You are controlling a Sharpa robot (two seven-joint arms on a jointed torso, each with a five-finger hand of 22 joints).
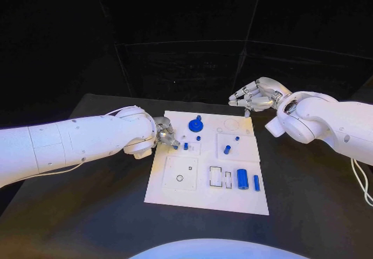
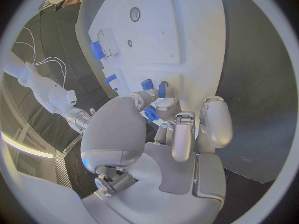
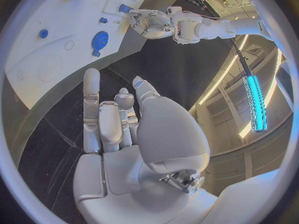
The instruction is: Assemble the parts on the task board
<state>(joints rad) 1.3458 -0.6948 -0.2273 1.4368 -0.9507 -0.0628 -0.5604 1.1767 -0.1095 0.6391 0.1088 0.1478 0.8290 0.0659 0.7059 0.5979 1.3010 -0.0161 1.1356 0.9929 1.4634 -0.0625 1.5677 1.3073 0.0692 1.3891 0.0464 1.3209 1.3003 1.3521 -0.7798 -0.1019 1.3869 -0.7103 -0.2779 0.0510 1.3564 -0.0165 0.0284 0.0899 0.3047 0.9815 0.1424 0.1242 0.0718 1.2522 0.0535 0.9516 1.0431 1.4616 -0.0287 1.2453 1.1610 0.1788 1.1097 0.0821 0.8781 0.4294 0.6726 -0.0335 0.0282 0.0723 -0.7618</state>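
Blue part (image 2: 150,114) pinched in the left hand (image 1: 165,135) at the task board (image 1: 204,200)'s left edge, mid-frame — the nearer hand. Right hand (image 1: 253,96), fingers curled on nothing, hovers beyond the board's upper-right corner — well apart.

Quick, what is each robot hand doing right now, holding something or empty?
Left robot hand: pinching a small blue part over the task board.
Right robot hand: fingers curled, holding nothing.

Left hand (image 1: 165,136): over task board's left edge, fingers pinching a small blue part.
Right hand (image 1: 254,95): above the board's far right corner, fingers curled, holding nothing.
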